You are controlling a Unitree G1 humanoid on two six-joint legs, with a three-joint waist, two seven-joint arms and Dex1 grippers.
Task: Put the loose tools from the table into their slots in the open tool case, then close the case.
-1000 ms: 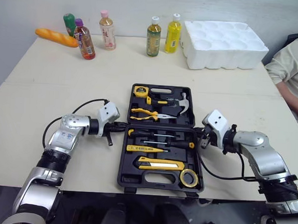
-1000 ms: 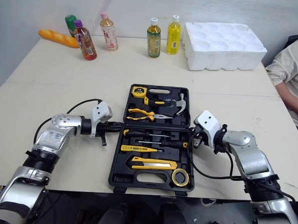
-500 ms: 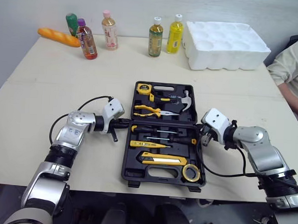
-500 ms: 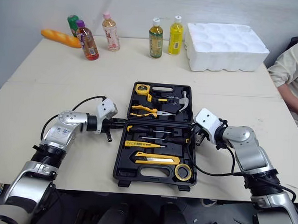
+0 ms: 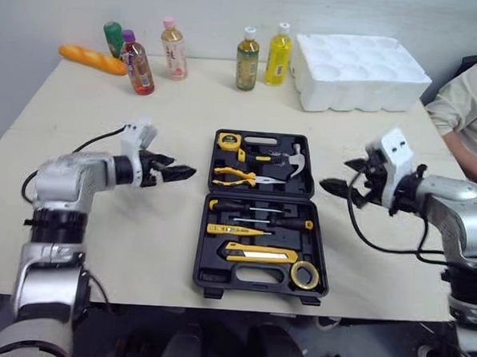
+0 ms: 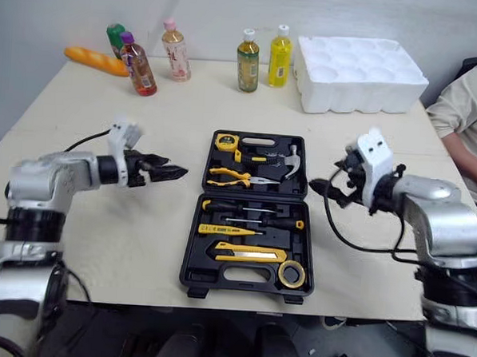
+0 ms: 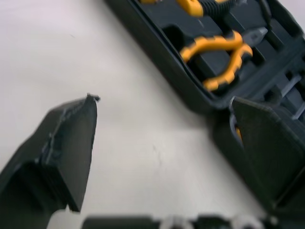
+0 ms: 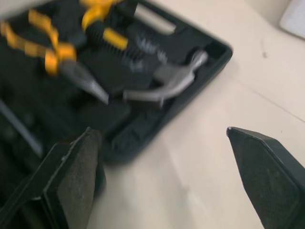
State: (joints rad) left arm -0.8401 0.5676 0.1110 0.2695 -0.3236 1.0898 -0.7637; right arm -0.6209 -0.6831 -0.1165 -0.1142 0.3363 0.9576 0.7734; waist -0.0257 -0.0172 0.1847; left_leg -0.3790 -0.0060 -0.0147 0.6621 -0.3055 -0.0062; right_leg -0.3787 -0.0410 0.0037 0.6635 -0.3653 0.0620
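Tool case point(image 5: 241, 281): lies open and flat on the table point(image 5: 139, 245), in the middle and close to the near edge, with its hinge running left to right between the far half and the near half.
Far half: holds the tape measure point(image 5: 228, 141), hammer point(image 5: 295, 161) and pliers point(image 5: 239, 176), each lying in a moulded slot.
Near half: holds the screwdrivers point(image 5: 256, 221), utility knife point(image 5: 254, 255) and tape roll point(image 5: 303, 274), which all look seated.
Loose tools: I can find none on the table around the case.
Left gripper point(image 5: 177, 167): hangs above the table just left of the far half, apart from it. Its fingers point(image 7: 71, 143) are spread wide and hold nothing.
Right gripper point(image 5: 335, 173): hangs just right of the far half, level with the hammer. Its fingers point(image 8: 71, 176) are also spread wide and empty.
Step in hand: the packing looks finished, so closing the case is probably what remains.
Next move: one half has to swing over the other about the hinge. That likely means getting a finger under an outer edge from each side, lifting both sides evenly so nothing slips from its slot, then pressing down at the near-edge latches point(image 5: 212, 291).
Beyond: bottles point(image 5: 245, 59), a bread roll point(image 5: 90, 59) and a foam tray point(image 5: 360, 69) stand along the far edge, and a person's sleeve point(image 5: 466, 102) is at far right.
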